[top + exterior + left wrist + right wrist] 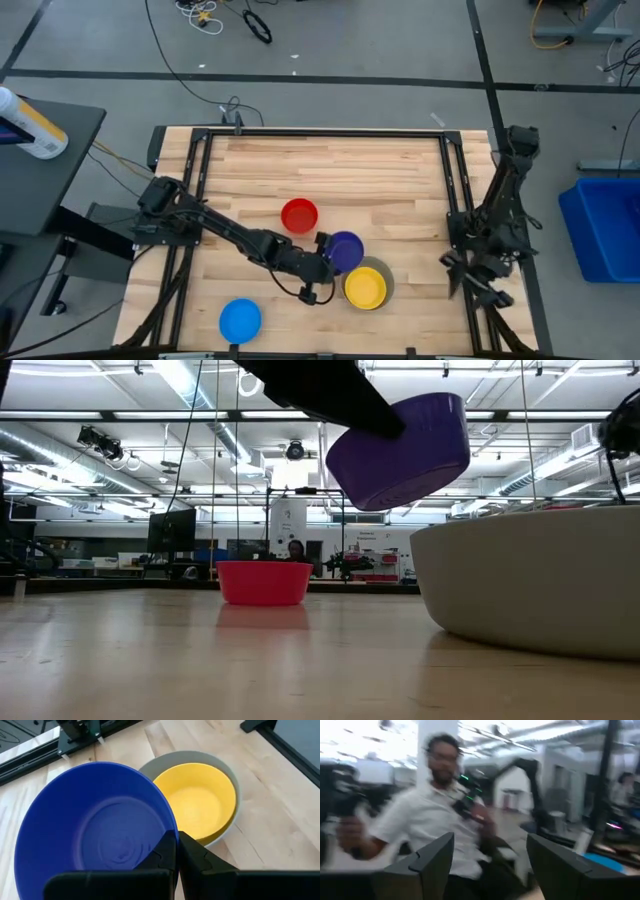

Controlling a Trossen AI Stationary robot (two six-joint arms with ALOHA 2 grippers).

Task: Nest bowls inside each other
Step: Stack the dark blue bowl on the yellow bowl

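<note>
Above the wooden table (400,170), our left gripper (322,262) is clamping the small dark blue-purple plastic bowl's (345,250) rim, tilted; our right gripper (490,865) is moving, fingers apart.

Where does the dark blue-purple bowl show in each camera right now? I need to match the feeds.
High view: dark blue-purple bowl at the left gripper, beside the yellow bowl.
Low view: upper centre, tilted in the air.
Left wrist view: fills the left side, rim pinched.
Right wrist view: not in it.
Shared landmark: the grey bowl holding the yellow one.
</note>
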